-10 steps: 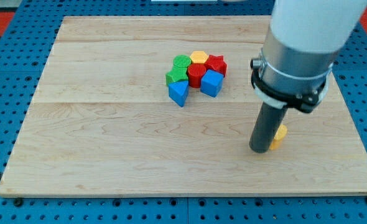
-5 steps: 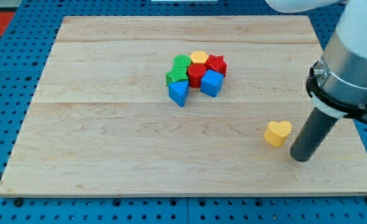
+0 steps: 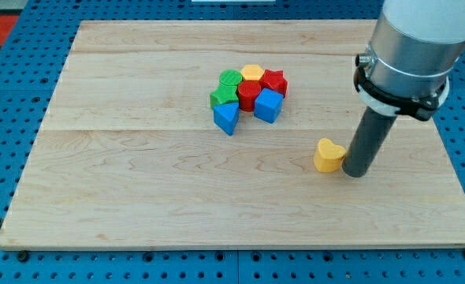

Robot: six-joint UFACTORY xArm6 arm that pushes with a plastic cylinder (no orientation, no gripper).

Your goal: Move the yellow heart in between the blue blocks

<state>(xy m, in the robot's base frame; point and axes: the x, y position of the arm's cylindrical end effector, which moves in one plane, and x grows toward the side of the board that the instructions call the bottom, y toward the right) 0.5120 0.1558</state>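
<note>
The yellow heart lies on the wooden board, right of centre. My tip stands against the heart's right side, touching or nearly touching it. Two blue blocks sit in the cluster near the board's middle: a blue triangular block at the lower left and a blue cube-like block at the lower right. A narrow gap lies between them, below a red cylinder. The heart is well to the right of and below the blue blocks.
The cluster also holds a green block, a second green block, a yellow hexagon-like block and a red star-like block. The board's right edge is near the arm.
My tip moved from left of the heart around to its right, then pushed left. The heart slid left and slightly up toward the cluster. The cluster did not move.
</note>
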